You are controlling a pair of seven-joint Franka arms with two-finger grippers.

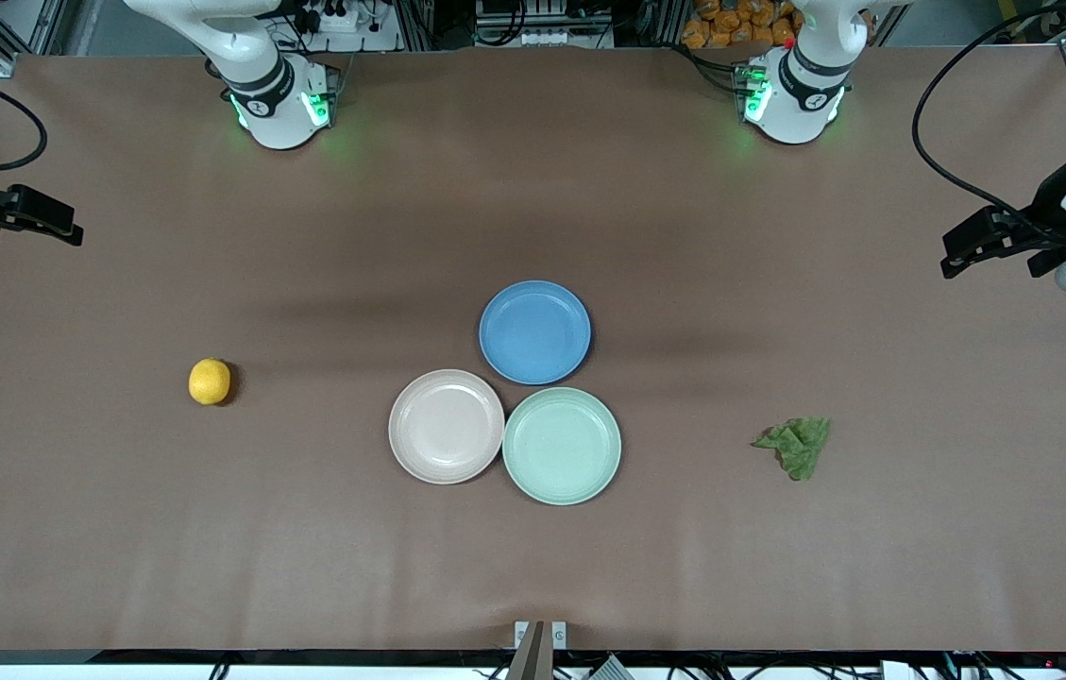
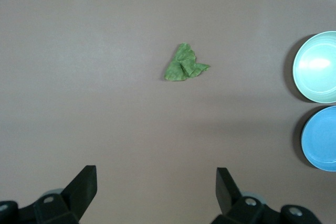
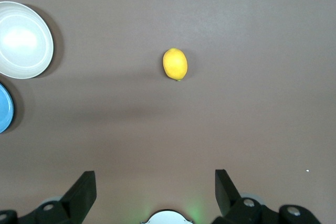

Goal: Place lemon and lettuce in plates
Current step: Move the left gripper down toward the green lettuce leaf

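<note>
Our left end effector (image 2: 156,190) hangs high over the surface (image 1: 533,567) at the left arm's edge, its two black fingers spread wide and holding nothing; its camera looks straight down on the small wrinkly dark green lettuce leaf (image 2: 184,64), so we judge it is lined up for that pick. Our right end effector (image 3: 156,191) mirrors it over the right arm's edge, equally wide apart and empty, aimed at the small yellow oval lemon (image 3: 175,64) with dimpled skin.

Both items lie flat on the brown paper-covered surface, well apart from the dishes. At mid-surface three round rimmed plates cluster, touching: the pale pink-beige plate (image 1: 447,426) toward the lemon, the mint green plate (image 1: 561,445) toward the lettuce, and the blue plate (image 1: 534,331) farther from the front camera. Each target thus sits nearest its own arm.
</note>
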